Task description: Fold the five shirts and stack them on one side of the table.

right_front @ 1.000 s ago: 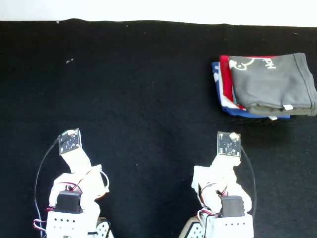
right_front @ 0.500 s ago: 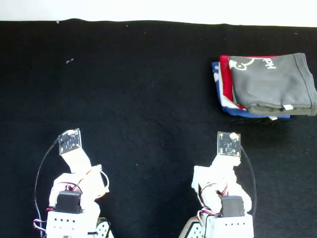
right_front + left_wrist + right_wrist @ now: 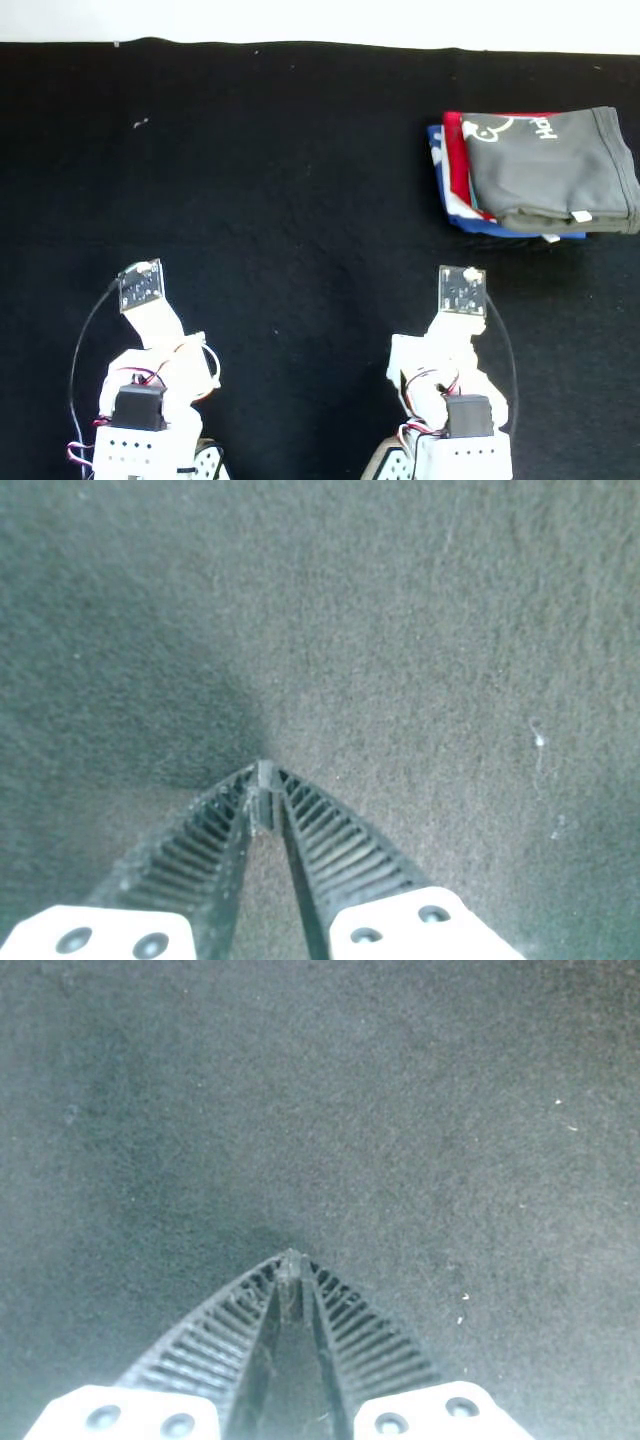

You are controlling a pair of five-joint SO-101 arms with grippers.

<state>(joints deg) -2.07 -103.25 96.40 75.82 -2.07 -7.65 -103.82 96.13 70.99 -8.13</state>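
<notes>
Left pincer (image 3: 265, 775) is pressed together on nothing, its tip low over the table (image 3: 300, 150). Right pincer (image 3: 291, 1260) likewise: pressed together, empty. The shirts (image 3: 545, 170) lie stacked well beyond it, off to its right; a careless swing of that arm could snag the grey top one and spill the pile

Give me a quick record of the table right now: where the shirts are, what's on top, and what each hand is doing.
Shirts: folded stack on the right side of the table, toward its far edge
Top: grey shirt
Beneath: red shirt and blue shirt edges showing; exact count cannot be told
Hands: left hand shut, empty; right hand shut, empty; each over black cloth
Arms: one arm and other arm folded up at the near edge, apart from the stack
</notes>
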